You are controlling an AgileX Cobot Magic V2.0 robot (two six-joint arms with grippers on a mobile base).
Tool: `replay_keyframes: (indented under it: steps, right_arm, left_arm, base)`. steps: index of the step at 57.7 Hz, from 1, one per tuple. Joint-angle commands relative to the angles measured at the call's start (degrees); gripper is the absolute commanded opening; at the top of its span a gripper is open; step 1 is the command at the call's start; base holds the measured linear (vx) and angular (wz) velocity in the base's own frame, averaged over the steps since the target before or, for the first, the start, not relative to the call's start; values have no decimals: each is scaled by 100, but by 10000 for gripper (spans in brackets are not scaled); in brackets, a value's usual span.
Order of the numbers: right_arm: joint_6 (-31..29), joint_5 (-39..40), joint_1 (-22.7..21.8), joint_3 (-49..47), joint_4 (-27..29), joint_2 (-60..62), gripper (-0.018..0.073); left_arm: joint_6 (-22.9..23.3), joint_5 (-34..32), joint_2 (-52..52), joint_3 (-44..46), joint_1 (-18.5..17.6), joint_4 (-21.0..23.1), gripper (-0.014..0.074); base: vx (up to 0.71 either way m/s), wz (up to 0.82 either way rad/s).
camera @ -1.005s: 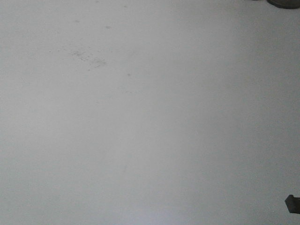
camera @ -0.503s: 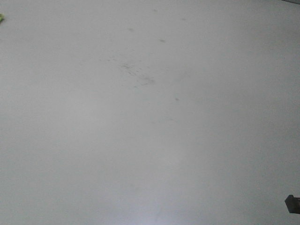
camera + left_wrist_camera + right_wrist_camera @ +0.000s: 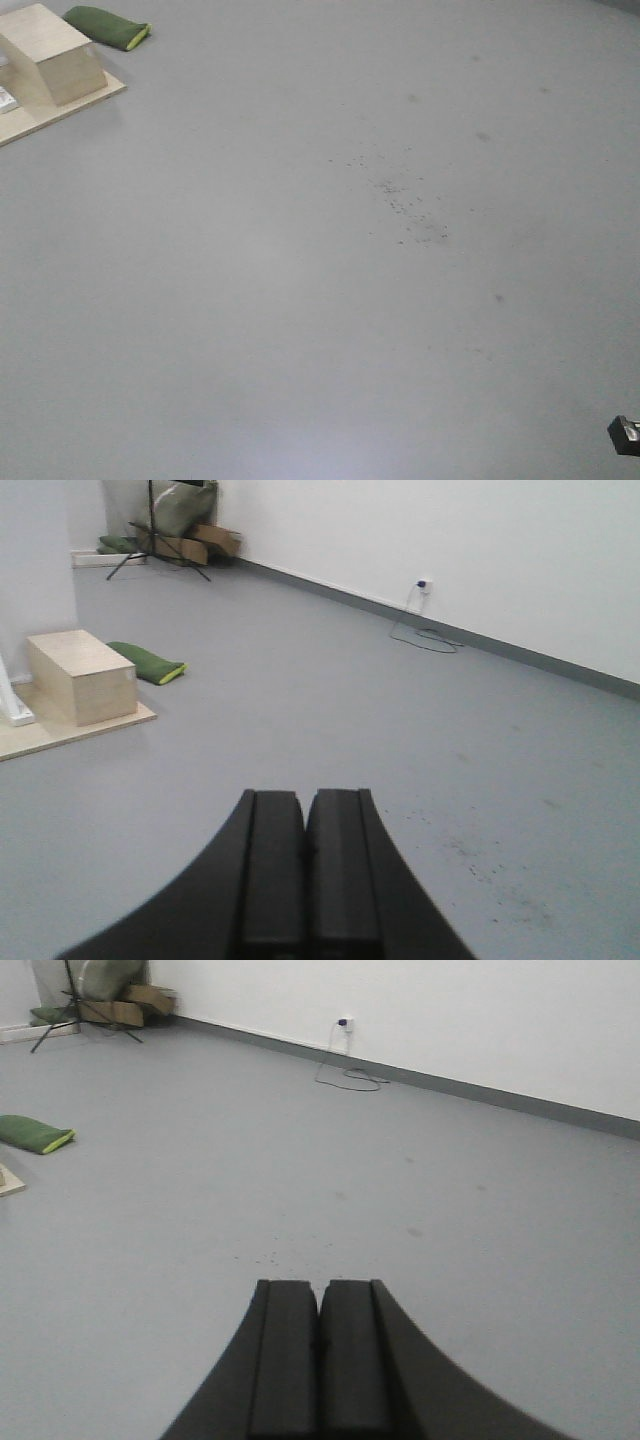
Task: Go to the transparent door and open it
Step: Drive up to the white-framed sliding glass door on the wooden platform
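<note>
The transparent door is out of view but for a bit of its white frame at the left edge of the left wrist and front views. My left gripper point(image 3: 304, 798) is shut, its two black fingers pressed together with nothing between them, hanging over bare grey floor. My right gripper point(image 3: 320, 1288) is shut the same way and holds nothing. Both wrist views look across the floor toward a white wall. The front view looks down at the grey floor, with a small black part of the robot point(image 3: 625, 436) at its lower right edge.
A wooden box point(image 3: 82, 676) stands on a low plywood platform point(image 3: 60, 734) at the left, with a green cushion point(image 3: 147, 663) beside it. A cable point(image 3: 425, 638) runs from a wall socket. Cardboard boxes and a tripod point(image 3: 160, 542) fill the far corner. Dark specks point(image 3: 405, 200) dot the floor.
The front view has swung across the floor: the dark specks slid right and downward, and the wooden box, platform and green cushion have come into the upper left corner.
</note>
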State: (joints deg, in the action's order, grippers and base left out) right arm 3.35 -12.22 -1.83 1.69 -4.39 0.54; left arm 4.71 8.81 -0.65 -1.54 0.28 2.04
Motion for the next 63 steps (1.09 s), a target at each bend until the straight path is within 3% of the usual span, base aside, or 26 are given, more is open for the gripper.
replay_keyframes:
  steps: [1,63]
  right_arm:
    - [-33,482,13,83,-21,86,-8]
    - [-33,482,13,83,-21,86,-8]
  left_arm:
    - [34,-450,-13,-134,-20,52,-6]
    - [34,-450,-13,-134,-20,52,-6]
  base:
    - [52,52]
    - [49,58]
